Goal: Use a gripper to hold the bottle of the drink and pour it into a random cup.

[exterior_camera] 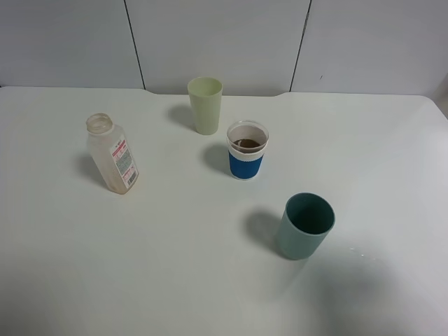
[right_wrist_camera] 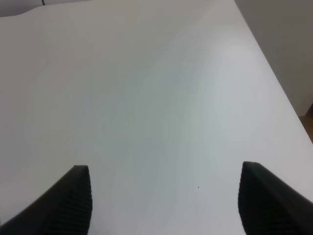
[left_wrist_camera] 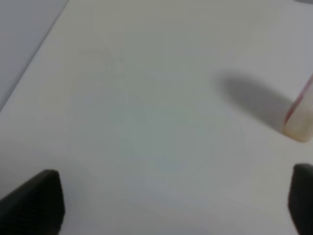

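The bottle of the drink (exterior_camera: 112, 154) stands on the white table at the left, clear, uncapped, with a white and red label; it looks empty. Its base (left_wrist_camera: 299, 122) shows blurred at the edge of the left wrist view. The cup (exterior_camera: 247, 150), clear with a blue band, stands near the middle and holds the dark brown drink (exterior_camera: 247, 143). Neither arm appears in the exterior view. My left gripper (left_wrist_camera: 176, 200) is open over bare table, its black fingertips (left_wrist_camera: 39, 200) wide apart and clear of the bottle. My right gripper (right_wrist_camera: 166, 198) is open over bare table.
A tall pale green cup (exterior_camera: 205, 105) stands behind the blue-banded cup. A dark teal cup (exterior_camera: 305, 225) stands in front of it to the right. The table's far edge meets a grey panelled wall (exterior_camera: 217, 42). The table's right edge (right_wrist_camera: 274, 83) shows in the right wrist view.
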Available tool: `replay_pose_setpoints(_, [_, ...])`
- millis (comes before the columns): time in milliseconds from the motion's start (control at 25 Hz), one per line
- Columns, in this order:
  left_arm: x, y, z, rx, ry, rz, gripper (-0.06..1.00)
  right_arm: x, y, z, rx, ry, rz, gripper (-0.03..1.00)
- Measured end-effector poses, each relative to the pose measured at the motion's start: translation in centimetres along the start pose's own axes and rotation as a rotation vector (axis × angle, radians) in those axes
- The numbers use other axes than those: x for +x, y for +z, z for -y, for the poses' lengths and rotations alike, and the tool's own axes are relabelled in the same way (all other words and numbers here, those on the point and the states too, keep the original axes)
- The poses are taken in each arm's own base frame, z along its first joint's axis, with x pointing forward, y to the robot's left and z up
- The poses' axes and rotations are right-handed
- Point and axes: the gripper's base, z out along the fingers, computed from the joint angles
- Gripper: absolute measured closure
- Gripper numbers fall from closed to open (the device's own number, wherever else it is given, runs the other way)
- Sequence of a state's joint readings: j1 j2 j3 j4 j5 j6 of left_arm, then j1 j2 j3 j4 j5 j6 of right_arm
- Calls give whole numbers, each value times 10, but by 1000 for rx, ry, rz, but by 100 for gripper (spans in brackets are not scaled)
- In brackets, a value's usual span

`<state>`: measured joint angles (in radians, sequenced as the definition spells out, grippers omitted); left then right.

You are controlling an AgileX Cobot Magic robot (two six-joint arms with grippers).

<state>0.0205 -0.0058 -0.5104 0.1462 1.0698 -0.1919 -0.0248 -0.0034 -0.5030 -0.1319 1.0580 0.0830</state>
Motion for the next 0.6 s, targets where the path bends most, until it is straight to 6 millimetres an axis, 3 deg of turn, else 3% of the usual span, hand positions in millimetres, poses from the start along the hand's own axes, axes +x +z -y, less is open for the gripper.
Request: replay_pose_setpoints(600, [0,0,0,0,-1,0,3,0,0,0,0,0,0,33])
